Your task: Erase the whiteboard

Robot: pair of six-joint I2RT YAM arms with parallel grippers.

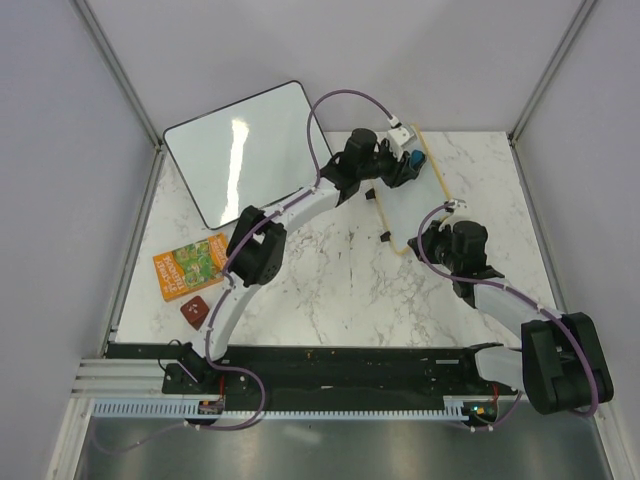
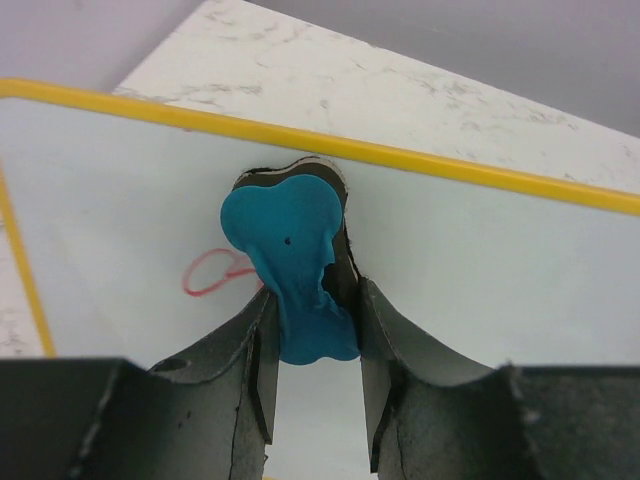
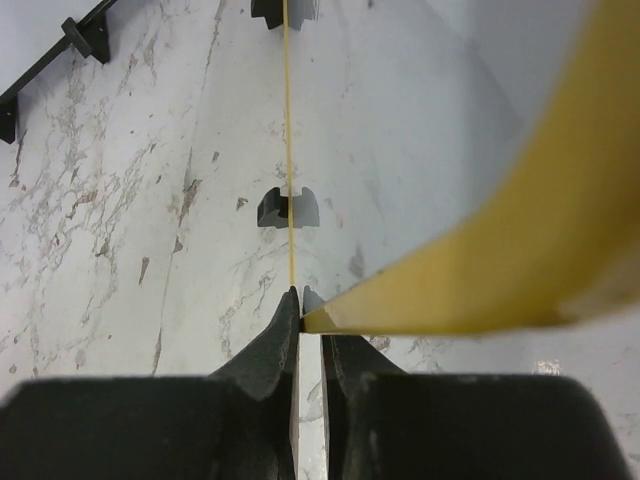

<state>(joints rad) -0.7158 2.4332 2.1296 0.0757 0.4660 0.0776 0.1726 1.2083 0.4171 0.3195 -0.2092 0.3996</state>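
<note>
The small whiteboard (image 1: pixel 428 170) with a pale yellow frame stands tilted on black clip feet (image 1: pixel 384 237) at the back right of the marble table. My left gripper (image 1: pixel 406 160) is shut on a blue eraser (image 2: pixel 290 255) and holds it against the board's white face (image 2: pixel 480 260). A red scribble (image 2: pixel 213 273) shows just left of the eraser. My right gripper (image 3: pixel 308 298) is shut on the yellow frame (image 3: pixel 480 260) at the board's near corner; it also shows in the top view (image 1: pixel 440 215). One clip foot (image 3: pixel 288 208) is just ahead of it.
A larger black-framed glossy board (image 1: pixel 245 150) leans at the back left. An orange booklet (image 1: pixel 190 268) and a small brown object (image 1: pixel 194 310) lie at the left front. A black rail (image 1: pixel 330 355) runs along the near edge. Grey walls close in the sides.
</note>
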